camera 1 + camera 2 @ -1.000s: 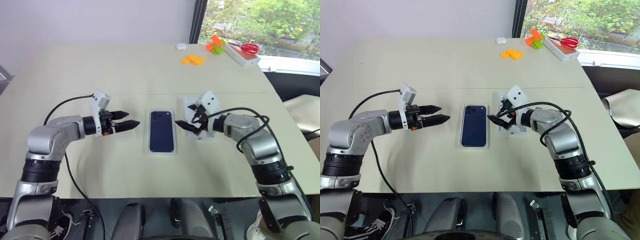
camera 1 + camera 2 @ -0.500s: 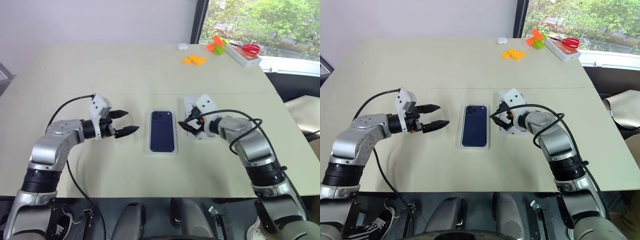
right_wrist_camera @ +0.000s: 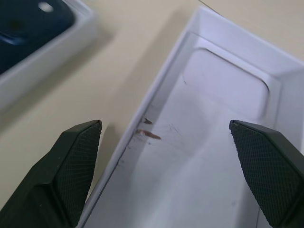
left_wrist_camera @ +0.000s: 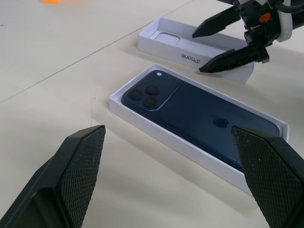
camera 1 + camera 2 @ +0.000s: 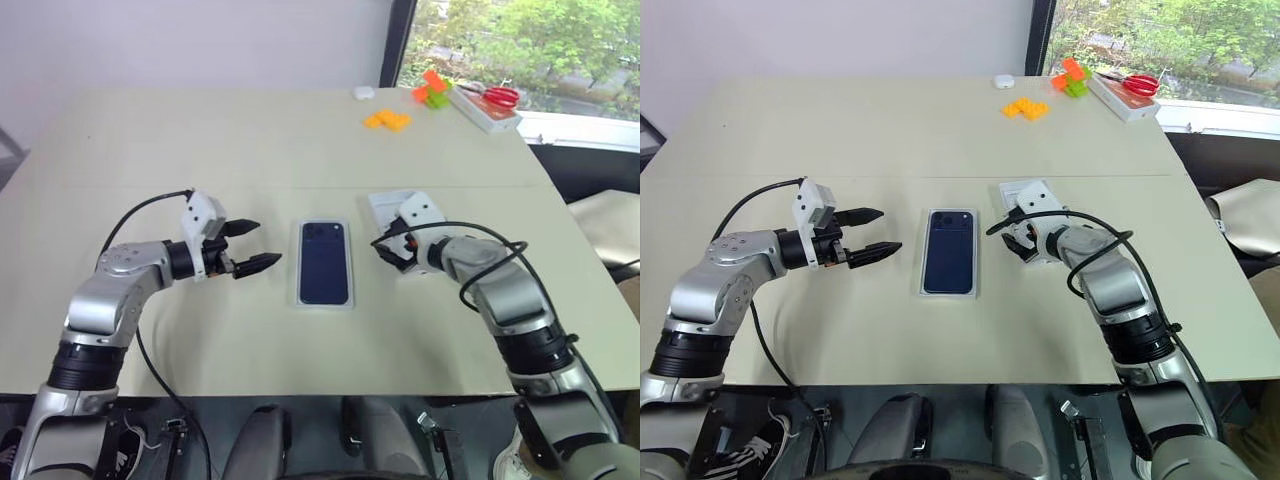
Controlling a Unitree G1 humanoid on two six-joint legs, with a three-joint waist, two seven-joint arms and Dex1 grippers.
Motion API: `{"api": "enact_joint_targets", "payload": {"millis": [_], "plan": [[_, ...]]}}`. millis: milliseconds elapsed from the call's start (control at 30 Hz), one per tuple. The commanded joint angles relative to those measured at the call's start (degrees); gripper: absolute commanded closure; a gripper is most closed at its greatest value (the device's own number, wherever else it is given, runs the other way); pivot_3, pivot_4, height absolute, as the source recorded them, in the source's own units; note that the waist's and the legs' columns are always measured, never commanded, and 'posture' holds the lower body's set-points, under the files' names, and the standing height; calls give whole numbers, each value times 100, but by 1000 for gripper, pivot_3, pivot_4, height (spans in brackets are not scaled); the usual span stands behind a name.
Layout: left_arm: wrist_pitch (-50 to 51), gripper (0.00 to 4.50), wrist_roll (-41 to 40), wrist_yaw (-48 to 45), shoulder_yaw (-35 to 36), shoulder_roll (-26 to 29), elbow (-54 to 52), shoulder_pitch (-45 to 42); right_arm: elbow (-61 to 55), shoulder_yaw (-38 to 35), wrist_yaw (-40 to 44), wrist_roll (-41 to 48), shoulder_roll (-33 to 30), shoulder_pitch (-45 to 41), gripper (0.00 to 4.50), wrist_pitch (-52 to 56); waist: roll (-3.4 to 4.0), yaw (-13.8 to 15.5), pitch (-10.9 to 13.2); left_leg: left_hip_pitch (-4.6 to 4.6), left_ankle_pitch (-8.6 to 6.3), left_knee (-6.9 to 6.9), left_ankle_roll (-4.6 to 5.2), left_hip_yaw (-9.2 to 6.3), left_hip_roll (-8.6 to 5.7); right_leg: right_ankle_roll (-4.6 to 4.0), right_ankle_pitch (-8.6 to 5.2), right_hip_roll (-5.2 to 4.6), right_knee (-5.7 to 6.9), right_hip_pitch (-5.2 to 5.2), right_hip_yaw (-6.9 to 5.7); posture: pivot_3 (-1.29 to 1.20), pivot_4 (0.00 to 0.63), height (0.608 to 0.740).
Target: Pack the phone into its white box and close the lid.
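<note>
So the phone (image 5: pixel 324 262), dark navy and glossy with its camera cluster at the far corner, is lying back-up in the white box (image 5: pixel 324 298) at the middle of the frame, and the lid (image 4: pixel 190 52) sits open-side up just to its right with "iPhone" printed on the side wall. Compared with a second ago, the right gripper (image 5: pixel 385 253) has dipped down over the lid, fingers spread wide and empty. The left gripper (image 5: pixel 256 248), rolled a bit, is parked left of the box, also wide open.
</note>
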Motion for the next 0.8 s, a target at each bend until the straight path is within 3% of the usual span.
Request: {"api": "enact_joint_targets", "payload": {"millis": [33, 300, 567, 667, 800], "plan": [[-170, 31, 33, -10, 26, -22, -212, 70, -420, -220, -36, 118, 69, -81, 0, 198, 0, -14, 0, 0, 0, 0, 0, 0, 2, 0, 0, 1, 0, 0, 0, 0, 150, 740], [-942, 31, 511, -258, -128, 54, 113, 199, -483, -238, -670, 63, 814, -328, 0, 871, 1, -4, 0, 5, 0, 0, 0, -1, 10, -2, 1, 12, 5, 0, 0, 0, 150, 740], [-1003, 31, 842, -371, -272, 228, 497, 278, -267, -261, -743, 61, 774, -458, 0, 666, 2, -3, 0, 0, -3, 0, 6, 0, 4, -1, 0, 3, -1, -1, 0, 0, 150, 740], [-124, 823, 408, -368, -53, 208, 564, 181, -264, -179, -687, 50, 703, -424, 0, 580, 2, -8, 0, 0, -3, 0, 7, -1, 5, -1, 0, 4, 0, -1, 0, 0, 150, 740], [553, 2782, 473, -255, -286, 218, 614, 122, -214, -255, -740, 81, 765, -429, 0, 546, 2, -14, 0, 0, -4, 0, 7, -1, 5, 0, 0, 6, 2, -1, -1, 0, 150, 740]]}}
